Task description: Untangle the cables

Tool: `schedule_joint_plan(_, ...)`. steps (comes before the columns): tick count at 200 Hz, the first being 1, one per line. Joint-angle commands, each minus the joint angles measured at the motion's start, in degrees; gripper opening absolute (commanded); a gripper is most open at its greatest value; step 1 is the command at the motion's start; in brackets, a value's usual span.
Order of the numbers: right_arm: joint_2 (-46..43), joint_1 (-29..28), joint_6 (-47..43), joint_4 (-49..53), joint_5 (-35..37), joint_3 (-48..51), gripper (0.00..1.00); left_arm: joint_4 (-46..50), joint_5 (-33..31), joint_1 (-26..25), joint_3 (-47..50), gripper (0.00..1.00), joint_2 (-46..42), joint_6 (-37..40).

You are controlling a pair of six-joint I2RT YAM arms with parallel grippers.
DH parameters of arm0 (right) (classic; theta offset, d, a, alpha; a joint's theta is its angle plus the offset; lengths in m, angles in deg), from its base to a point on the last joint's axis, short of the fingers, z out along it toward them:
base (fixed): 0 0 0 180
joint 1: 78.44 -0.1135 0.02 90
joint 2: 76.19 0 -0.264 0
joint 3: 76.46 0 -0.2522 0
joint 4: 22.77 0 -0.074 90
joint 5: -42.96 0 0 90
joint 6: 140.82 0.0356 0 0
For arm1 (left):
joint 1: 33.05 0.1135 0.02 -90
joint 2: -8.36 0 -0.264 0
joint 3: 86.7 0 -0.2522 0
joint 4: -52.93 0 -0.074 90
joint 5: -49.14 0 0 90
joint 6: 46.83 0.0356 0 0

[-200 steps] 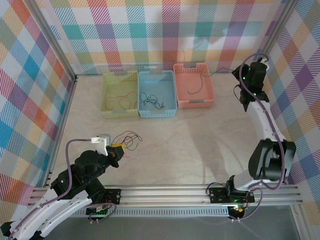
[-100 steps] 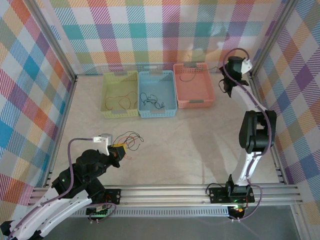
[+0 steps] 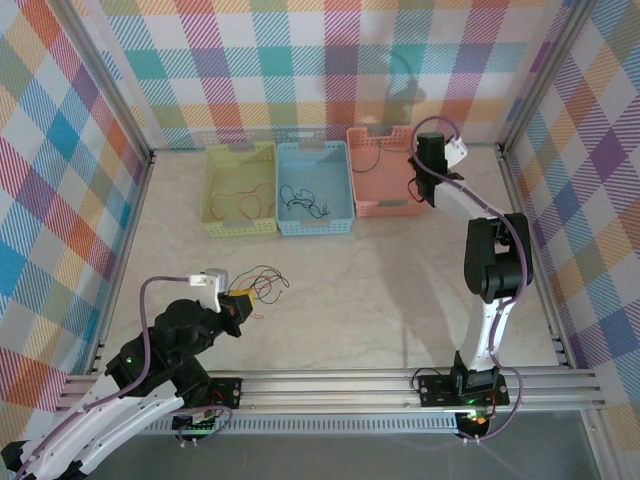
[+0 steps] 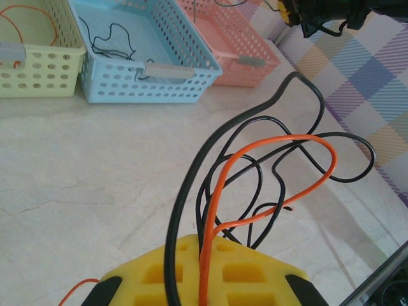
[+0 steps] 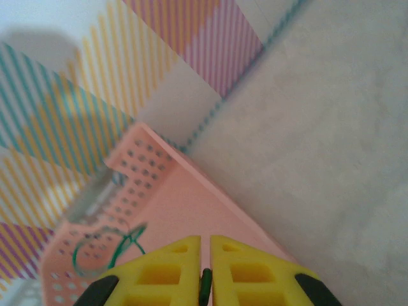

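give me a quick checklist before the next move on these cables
1. Left hand gripping the black cable and orange cable: ok.
2. Those two separated: not ok, their loops cross beyond the fingers.
3. Right hand above the pink basket: ok.
4. Green cable between the right hand's fingers: ok.
5. Green cable lying fully inside the basket: cannot tell.
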Motion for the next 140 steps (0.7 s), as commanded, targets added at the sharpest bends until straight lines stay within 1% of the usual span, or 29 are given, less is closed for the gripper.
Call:
schedule_joint_plan(1,-4.11,-0.17,2.35,-2.04,-2.86,5.31,0.13,-2.93,1.55,-0.33,1.2,0.0,-0.42,0.73)
schedule_joint_plan(9,-4.93,-0.11,1.98,-2.71,-4.66,6.61,0.15,-3.02,2.13,-0.34,1.26,0.0,-0.29,0.73)
schedule_joint_plan(25,-6.29,-0.17,1.22,-1.2,-8.3,7.72,0.26,-2.61,2.9,-0.43,1.31,0.0,-0.33,0.59)
schedule_joint_plan(52,-9.34,-0.17,0.96,0.82,-12.09,9.53,0.32,-2.57,2.9,-0.37,1.91,0.0,-1.19,0.02)
schedule_joint_plan(79,-13.02,-0.26,-0.2,2.76,-11.93,10.65,0.42,-2.74,3.18,-0.32,1.54,0.0,-1.22,-0.42)
schedule_joint_plan(100,-16.92,-0.26,-2.44,2.98,-11.62,12.4,0.44,-2.38,3.33,-0.33,1.2,0.0,-1.2,-0.39)
schedule_joint_plan(118,-21.22,-0.33,-4.15,2.58,-13.89,14.84,0.46,-2.89,3.92,-0.34,1.42,0.0,-0.83,-0.59)
schedule_joint_plan(140,-27.7,-1.54,-6.79,0.01,-17.36,20.4,0.48,-5.6,5.61,-0.36,1.86,0.0,1.0,-0.86)
